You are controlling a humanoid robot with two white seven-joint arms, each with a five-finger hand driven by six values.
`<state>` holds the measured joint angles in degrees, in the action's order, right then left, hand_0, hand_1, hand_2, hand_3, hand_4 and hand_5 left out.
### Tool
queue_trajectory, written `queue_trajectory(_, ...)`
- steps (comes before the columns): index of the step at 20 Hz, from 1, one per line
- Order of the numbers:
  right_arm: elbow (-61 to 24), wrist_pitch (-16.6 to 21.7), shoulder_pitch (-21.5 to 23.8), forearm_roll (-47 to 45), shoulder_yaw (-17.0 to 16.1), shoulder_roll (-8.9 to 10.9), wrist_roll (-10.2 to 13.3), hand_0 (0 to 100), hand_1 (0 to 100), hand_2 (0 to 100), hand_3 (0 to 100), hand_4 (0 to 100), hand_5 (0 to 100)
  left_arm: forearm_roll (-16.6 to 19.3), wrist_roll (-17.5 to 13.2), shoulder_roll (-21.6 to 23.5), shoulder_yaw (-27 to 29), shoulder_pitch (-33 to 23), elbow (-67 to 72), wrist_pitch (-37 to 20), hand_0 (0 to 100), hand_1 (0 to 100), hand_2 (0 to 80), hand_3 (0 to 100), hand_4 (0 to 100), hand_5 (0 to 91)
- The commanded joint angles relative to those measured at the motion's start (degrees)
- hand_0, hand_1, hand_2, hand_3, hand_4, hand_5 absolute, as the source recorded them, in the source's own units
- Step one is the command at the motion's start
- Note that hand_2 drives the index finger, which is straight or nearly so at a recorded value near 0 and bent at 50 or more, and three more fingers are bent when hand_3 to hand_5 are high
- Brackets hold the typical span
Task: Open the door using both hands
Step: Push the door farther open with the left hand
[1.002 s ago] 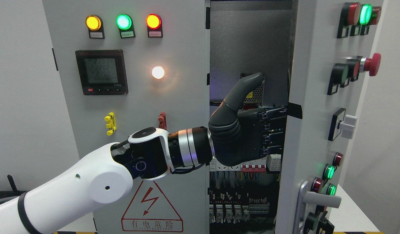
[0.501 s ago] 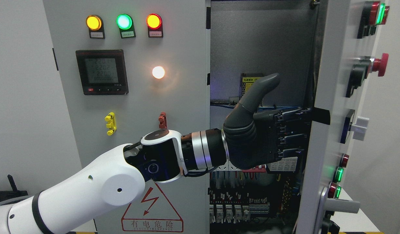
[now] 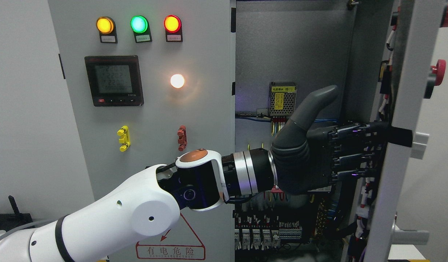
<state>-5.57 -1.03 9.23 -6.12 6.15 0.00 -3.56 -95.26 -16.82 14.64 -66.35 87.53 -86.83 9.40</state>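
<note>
**Grey steel cabinet, right door swung wide, left hand against its inner side**

Grey painted sheet-metal cabinet [image 3: 289, 43], matte finish, flat panels. Right door [image 3: 402, 153] sits at picture right, seen almost edge-on, its inner face with wiring turned toward the opening. Red mushroom button [image 3: 438, 71] and a metal lever handle [image 3: 409, 236] stick out from its front.

Left arm [image 3: 111, 218] is glossy white shell with a black elbow joint and a silver wrist ring; comes in from lower left, reaches across horizontally. Left hand [image 3: 318, 160] is dark grey, rubbery palm, black jointed fingers [image 3: 355, 145] extended side by side toward the door edge, fingertips against the door's inner side. Thumb up, free.

Left door panel [image 3: 144, 120] closed: amber, green, red round lamps [image 3: 138, 24], square black meter [image 3: 114, 80], lit white lamp [image 3: 177, 80], yellow and red latches, red lightning warning triangle at bottom. Inside: yellow-labelled power supply [image 3: 282, 98], rows of breakers [image 3: 260, 233] and coloured wires, partly hidden by the hand.
</note>
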Motion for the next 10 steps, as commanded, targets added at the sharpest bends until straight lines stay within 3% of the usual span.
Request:
queue_trajectory(1,-0.58,0.07,0.00,-0.04,-0.08,1.14,-0.04,0,0,0,0,0,0,2.10,0.12,-5.85,-0.01,-0.51,0.17,-0.09,0,0,0.0,0,4,0.0)
queue_trajectory(10,-0.85,0.07,0.00,-0.04,0.09,1.14,-0.04,0,0,0,0,0,0,4.03,2.05,-9.72,-0.01,-0.87,0.26,-0.61,0,0,0.0,0,4,0.0)
